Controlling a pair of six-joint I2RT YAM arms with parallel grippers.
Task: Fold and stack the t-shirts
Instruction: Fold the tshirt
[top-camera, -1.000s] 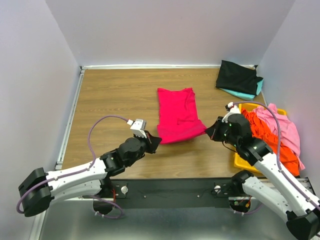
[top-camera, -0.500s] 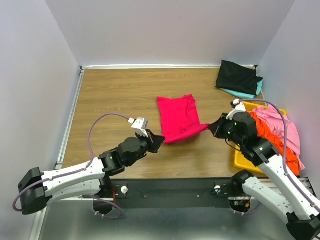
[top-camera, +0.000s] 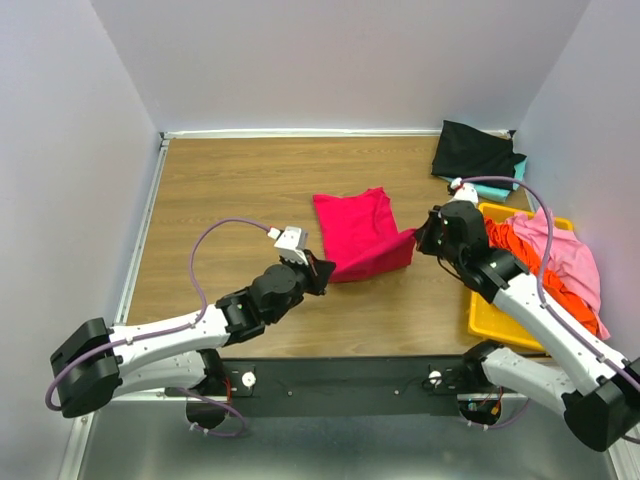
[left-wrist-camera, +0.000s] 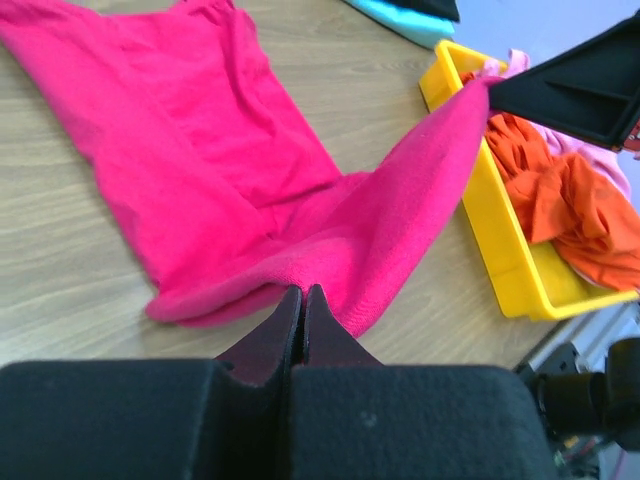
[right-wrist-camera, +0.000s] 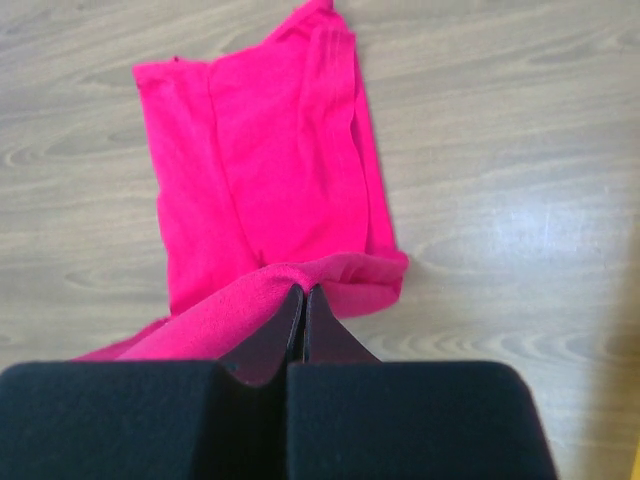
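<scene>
My left fingers (left-wrist-camera: 302, 305) are pinched tight on 1 near corner of the red t-shirt (top-camera: 358, 225). My right fingers (right-wrist-camera: 303, 305) are pinched tight on the other corner. I hold both so the near edge lifts evenly to fold over the rest, which lies flat on the bench (top-camera: 230, 190). The black and teal shirts (top-camera: 478, 152) sit stacked far right. The pink and orange shirts (top-camera: 548, 262) wait in the yellow bin (top-camera: 482, 322).

the left tool (top-camera: 320, 270) and right tool (top-camera: 421, 238) each pinch a near corner of the crimson t-shirt (top-camera: 355, 228) on the table (top-camera: 230, 180).
</scene>
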